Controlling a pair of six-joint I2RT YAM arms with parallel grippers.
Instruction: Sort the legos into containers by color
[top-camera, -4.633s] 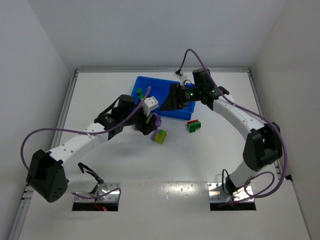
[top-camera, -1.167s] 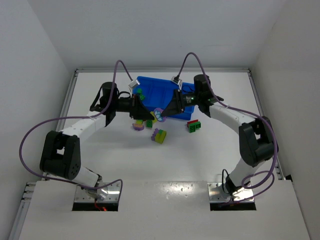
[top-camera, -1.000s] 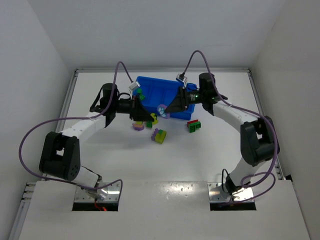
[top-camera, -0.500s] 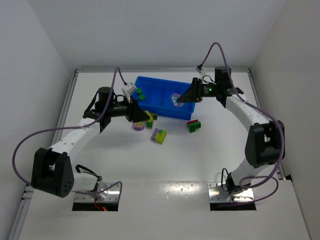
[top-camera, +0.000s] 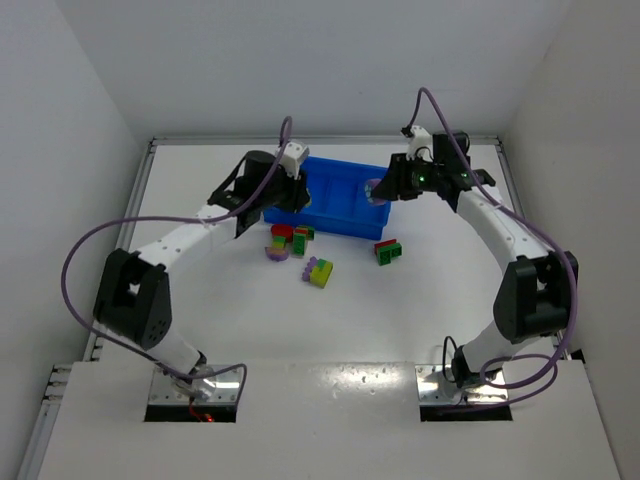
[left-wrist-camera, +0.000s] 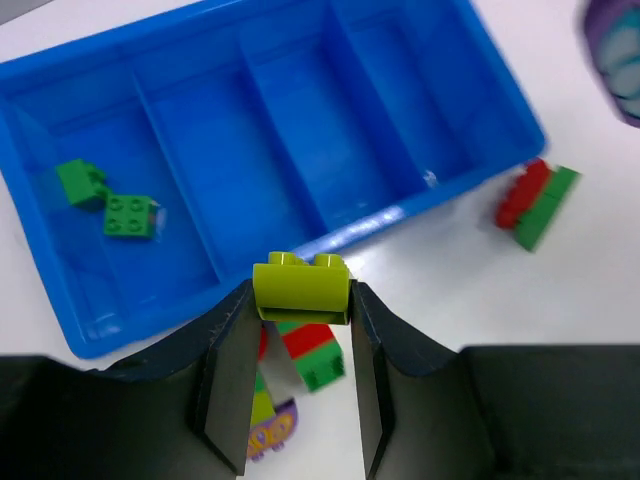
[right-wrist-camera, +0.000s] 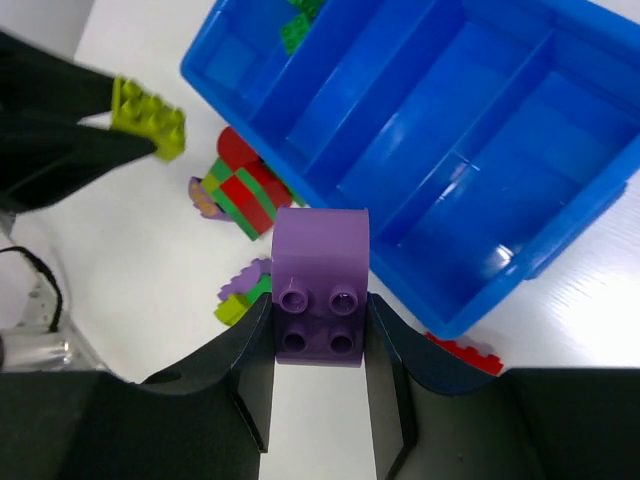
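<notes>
Tray (left-wrist-camera: 180, 170), blue, four compartments; left gripper (left-wrist-camera: 300, 302) pinching yellow-green brick (left-wrist-camera: 300, 285), right gripper (right-wrist-camera: 320, 320) pinching purple brick (right-wrist-camera: 320, 258)

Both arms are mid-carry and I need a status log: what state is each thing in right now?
Left gripper: shut on the yellow-green brick.
Right gripper: shut on the purple brick.
Blue tray: two green bricks in one end compartment, other three empty.
Red-green cluster: joined, on the table.
Purple-yellow cluster: joined, on the table.
Red-green-purple cluster: on the table.
</notes>
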